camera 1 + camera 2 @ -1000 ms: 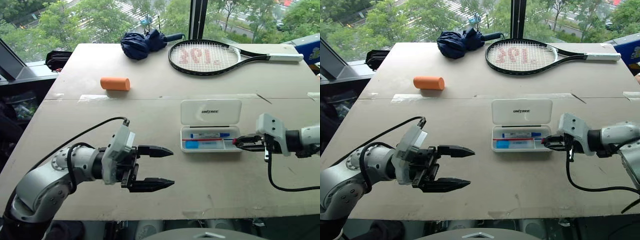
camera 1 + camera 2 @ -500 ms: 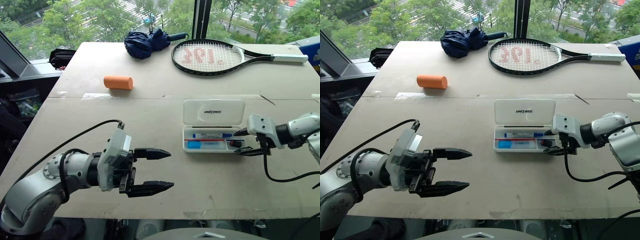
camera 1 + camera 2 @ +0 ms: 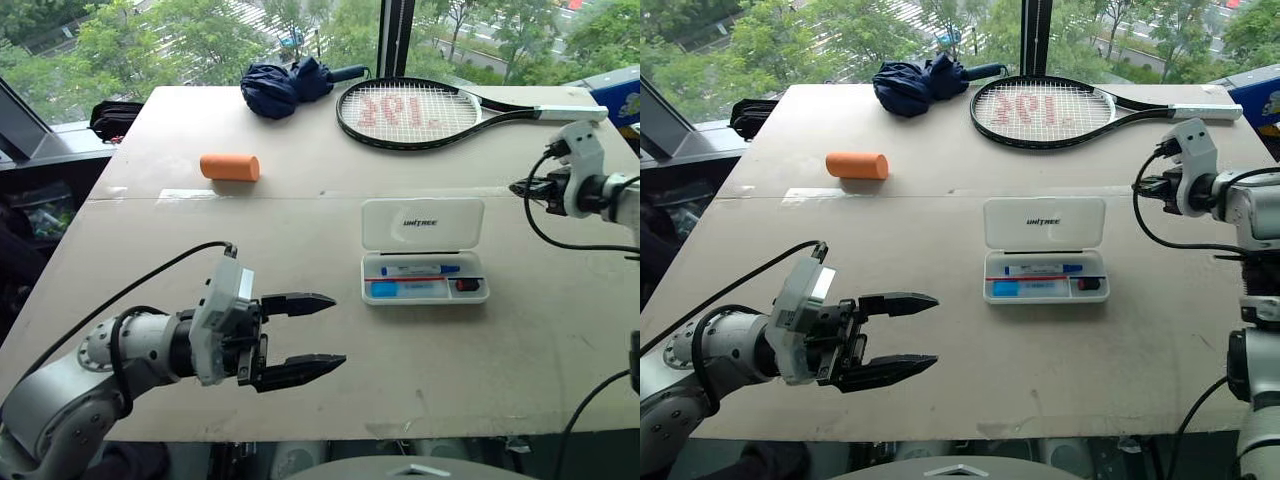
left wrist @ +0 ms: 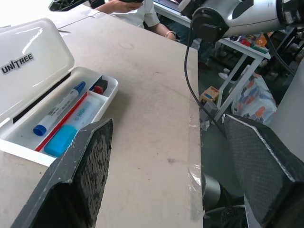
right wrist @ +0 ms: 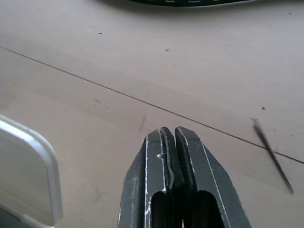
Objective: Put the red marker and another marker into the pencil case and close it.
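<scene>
- pencil case (image 3: 423, 250) sits open on the worktop (image 3: 300, 220), right of centre, lid laid flat toward 12 o'clock, tray toward 6.
- Blue-capped marker (image 3: 420, 269) lies along the tray's far slot; red marker (image 3: 415, 279) lies just at 6 o'clock of it, both lengthwise inside.
- Blue block (image 3: 384, 289) in the tray's left end, small dark-red piece (image 3: 467, 285) in its right end.
- Right hand (image 3: 522, 186) at 2 o'clock of the case, well apart, fingers pressed together, holding nothing.
- Left hand (image 3: 300, 335) at 8 o'clock of the case, above the worktop, fingers spread wide, empty.
- Far edge: tennis racket (image 3: 420, 112) at 12 o'clock, folded navy umbrella (image 3: 285, 85) at 11, orange cylinder (image 3: 230, 167) at 10.
</scene>
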